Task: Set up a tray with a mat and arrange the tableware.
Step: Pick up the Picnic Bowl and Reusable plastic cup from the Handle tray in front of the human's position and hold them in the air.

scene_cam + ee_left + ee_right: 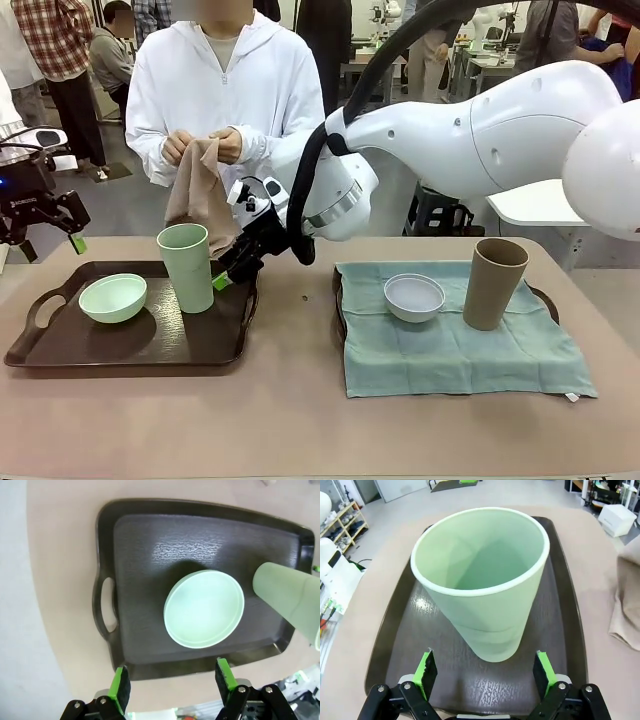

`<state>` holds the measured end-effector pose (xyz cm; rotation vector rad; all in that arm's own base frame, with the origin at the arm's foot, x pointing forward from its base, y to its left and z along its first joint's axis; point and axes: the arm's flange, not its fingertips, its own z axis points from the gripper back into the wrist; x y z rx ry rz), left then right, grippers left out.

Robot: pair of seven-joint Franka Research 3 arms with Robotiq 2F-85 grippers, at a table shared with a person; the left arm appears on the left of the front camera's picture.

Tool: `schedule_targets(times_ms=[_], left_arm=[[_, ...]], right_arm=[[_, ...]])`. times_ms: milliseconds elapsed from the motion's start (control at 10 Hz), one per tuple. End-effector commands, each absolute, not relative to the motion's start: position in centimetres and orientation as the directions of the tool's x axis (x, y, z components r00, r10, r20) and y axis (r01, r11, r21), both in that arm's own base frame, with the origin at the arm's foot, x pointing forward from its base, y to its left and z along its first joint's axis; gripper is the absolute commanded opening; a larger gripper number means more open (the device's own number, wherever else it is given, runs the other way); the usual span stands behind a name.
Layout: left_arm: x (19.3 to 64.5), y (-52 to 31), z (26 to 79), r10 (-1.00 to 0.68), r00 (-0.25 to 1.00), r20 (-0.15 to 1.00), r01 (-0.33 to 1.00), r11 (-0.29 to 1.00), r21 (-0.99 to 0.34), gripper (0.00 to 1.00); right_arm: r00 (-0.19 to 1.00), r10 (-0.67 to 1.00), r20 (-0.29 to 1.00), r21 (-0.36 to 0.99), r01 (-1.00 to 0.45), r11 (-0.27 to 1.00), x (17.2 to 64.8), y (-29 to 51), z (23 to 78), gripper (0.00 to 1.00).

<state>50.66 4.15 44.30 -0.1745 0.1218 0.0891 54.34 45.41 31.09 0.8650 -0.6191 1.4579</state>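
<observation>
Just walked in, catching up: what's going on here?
The right pincer, open, is at the tall pale green cup on the bare dark tray, beside the pale green bowl. The left pincer hovers open above that tray. The person holds a beige cloth. The other tray has its teal mat, white bowl and brown cup.

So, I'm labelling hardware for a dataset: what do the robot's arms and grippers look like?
The right arm is glossy white with rounded shells, a silver wrist ring and a thick black cable hose. Both the left gripper and right gripper are black, with two fingers tipped in bright green pads.
</observation>
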Motion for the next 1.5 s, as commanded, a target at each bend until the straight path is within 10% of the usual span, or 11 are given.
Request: schedule_targets(times_ms=[0, 1400], left_arm=[[50.8, 3.7, 44.1, 0.063, 0.991, -0.116, -0.081, 0.984, -0.158, 0.89], [51.6, 2.0, 40.6, 0.053, 0.987, -0.151, -0.071, 0.991, -0.117, 0.89]], right_arm=[[0.034, 0.546, 0.837, 0.080, -0.995, -0.061, 54.7, 45.5, 30.7, 1.00], [0.062, 0.565, 0.823, 0.148, -0.983, -0.108, 56.2, 50.7, 29.3, 1.00]])
